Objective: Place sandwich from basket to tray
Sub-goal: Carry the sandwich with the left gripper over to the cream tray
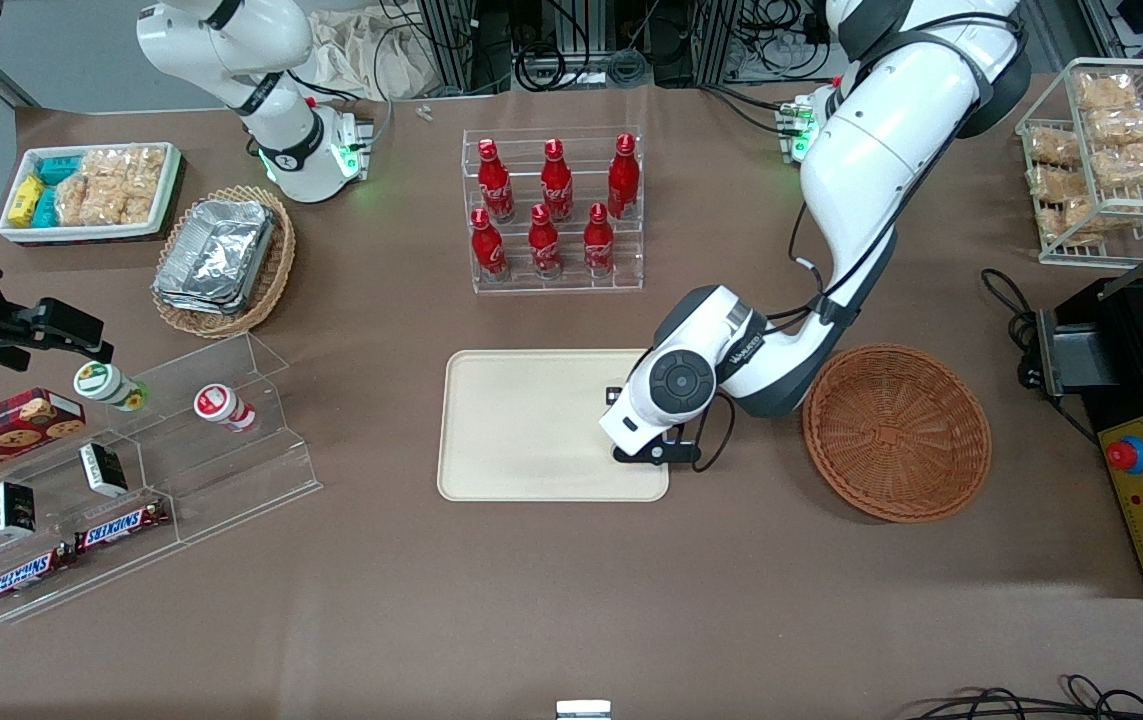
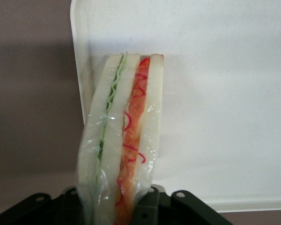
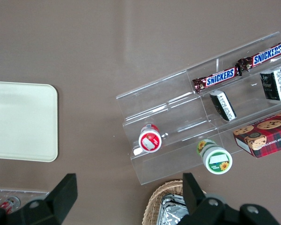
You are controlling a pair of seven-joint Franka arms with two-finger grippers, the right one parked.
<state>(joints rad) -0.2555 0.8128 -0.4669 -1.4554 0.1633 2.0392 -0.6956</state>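
Observation:
My left gripper (image 1: 647, 446) hangs over the end of the cream tray (image 1: 531, 430) that is nearest the round reddish-brown basket (image 1: 896, 432). In the left wrist view the gripper (image 2: 117, 208) is shut on the sandwich (image 2: 124, 140), a plastic-wrapped wedge of white bread with green and red-orange filling. The sandwich points out over the tray (image 2: 215, 93), close to its rim and a rounded corner. I cannot tell whether it touches the tray. In the front view the wrist hides the sandwich. The basket holds nothing.
A clear rack of red cola bottles (image 1: 553, 210) stands farther from the front camera than the tray. An acrylic shelf of snacks (image 1: 131, 470), a tan basket of foil trays (image 1: 223, 262) and a white snack bin (image 1: 91, 190) lie toward the parked arm's end. A black machine (image 1: 1131, 455) stands beside the basket.

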